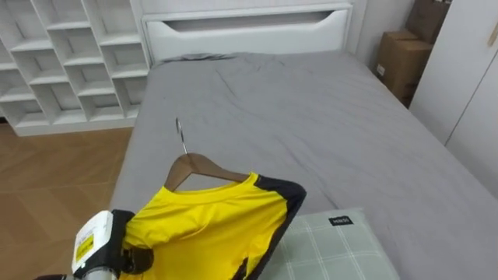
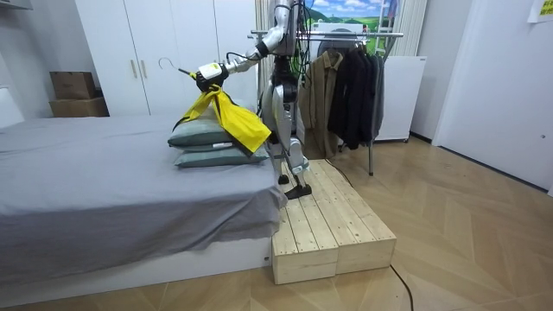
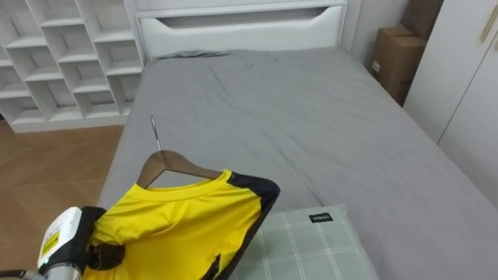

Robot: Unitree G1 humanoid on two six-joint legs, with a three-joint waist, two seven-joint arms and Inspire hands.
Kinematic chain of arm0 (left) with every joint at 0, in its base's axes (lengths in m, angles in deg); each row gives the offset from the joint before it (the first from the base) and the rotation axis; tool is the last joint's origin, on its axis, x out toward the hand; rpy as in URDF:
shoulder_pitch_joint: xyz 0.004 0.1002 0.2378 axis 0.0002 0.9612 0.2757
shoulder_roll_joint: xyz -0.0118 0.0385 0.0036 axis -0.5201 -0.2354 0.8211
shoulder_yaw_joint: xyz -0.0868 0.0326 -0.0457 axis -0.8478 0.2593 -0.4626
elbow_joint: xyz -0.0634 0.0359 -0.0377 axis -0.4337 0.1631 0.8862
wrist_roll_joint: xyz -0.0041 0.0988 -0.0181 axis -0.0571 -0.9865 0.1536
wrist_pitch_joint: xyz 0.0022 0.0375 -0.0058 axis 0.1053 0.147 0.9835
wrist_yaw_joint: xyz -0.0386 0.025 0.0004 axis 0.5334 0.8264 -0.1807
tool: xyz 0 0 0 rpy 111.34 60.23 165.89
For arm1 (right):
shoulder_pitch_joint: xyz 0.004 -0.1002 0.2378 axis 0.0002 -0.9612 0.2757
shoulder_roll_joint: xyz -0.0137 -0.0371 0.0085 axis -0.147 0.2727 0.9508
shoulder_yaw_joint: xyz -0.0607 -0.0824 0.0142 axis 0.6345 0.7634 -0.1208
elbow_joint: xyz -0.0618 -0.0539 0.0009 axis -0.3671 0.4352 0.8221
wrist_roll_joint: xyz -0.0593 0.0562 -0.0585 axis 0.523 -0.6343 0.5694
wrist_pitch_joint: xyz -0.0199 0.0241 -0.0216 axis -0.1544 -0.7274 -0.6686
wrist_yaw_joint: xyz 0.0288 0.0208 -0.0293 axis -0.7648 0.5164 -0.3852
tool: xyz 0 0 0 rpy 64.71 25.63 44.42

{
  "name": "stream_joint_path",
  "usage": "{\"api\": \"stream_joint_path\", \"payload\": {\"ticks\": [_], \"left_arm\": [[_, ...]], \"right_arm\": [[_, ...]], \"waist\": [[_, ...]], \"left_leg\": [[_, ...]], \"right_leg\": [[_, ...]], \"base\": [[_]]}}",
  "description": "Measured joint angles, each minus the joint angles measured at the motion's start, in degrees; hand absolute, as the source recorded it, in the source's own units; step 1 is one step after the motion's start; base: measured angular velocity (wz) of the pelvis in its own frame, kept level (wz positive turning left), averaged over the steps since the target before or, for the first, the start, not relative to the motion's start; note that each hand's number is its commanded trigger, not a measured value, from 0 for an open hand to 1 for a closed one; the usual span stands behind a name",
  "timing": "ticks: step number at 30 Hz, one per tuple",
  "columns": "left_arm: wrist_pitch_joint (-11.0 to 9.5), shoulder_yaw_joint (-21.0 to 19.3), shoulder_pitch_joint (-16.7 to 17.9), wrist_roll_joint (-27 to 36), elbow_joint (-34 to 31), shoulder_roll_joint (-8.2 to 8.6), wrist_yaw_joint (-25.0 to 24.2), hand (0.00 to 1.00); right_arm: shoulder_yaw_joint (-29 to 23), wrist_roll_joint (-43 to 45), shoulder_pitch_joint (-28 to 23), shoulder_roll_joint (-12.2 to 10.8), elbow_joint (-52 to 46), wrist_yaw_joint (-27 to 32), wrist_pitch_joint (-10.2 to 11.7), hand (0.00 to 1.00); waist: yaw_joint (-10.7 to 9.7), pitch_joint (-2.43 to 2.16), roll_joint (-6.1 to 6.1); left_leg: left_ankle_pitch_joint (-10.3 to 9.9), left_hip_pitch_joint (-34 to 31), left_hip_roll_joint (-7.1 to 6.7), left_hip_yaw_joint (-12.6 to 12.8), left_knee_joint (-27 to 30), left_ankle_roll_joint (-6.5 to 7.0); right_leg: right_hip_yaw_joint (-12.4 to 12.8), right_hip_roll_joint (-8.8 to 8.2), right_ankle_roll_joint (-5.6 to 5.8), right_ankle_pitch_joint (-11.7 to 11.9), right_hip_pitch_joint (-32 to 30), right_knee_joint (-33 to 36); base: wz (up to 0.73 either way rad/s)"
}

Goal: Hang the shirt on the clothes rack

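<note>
A yellow shirt (image 1: 206, 229) with black trim hangs on a wooden hanger (image 1: 198, 165) whose metal hook (image 1: 180, 136) points up over the bed. My left hand (image 1: 117, 249) is at the lower left, its fingers curled round the shirt's shoulder and the hanger end beneath it. In the room view I stand on a wooden platform (image 2: 328, 225) beside the bed, left arm stretched out over the pillows, left hand (image 2: 210, 75) holding the shirt (image 2: 233, 121) up in the air. A clothes rack (image 2: 354, 36) with dark garments stands behind me.
The grey bed (image 1: 311, 117) stretches ahead to a white headboard (image 1: 249, 31). A checked pillow (image 1: 331, 249) lies just below the shirt. White cube shelves (image 1: 70, 62) stand at the left, cardboard boxes (image 1: 401, 62) and wardrobe doors at the right.
</note>
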Motion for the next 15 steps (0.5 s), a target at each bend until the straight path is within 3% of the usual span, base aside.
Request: {"api": "stream_joint_path", "payload": {"ticks": [3,7,15], "left_arm": [[1.1,0.0,0.1,0.0,-4.4,-0.14,0.0,1.00],[1.0,0.0,0.1,-2.6,-9.8,-1.35,2.2,1.00],[0.9,0.4,0.1,-4.4,-10.2,-2.14,5.0,1.00]], "right_arm": [[0.0,0.8,0.0,0.2,0.0,0.8,0.0,0.00],[-0.7,3.9,0.1,0.2,0.0,2.6,0.0,0.00],[-1.2,13.3,-0.4,1.0,0.1,8.9,-0.1,0.00]], "waist": [[0.9,0.05,-0.11],[0.8,0.05,-0.10],[0.6,0.26,-0.20]], "left_leg": [[0.0,0.0,0.02,0.0,0.0,0.00],[0.0,0.1,0.02,0.0,-0.1,0.00],[0.0,0.7,0.02,0.0,-0.3,0.00]], "right_leg": [[-0.1,-0.02,0.03,0.0,0.1,-0.1],[-0.7,-0.11,0.17,0.1,1.0,-0.9],[-0.6,-0.11,0.19,0.1,1.5,-0.8]], "base": [[0.05],[0.06],[0.00]]}}
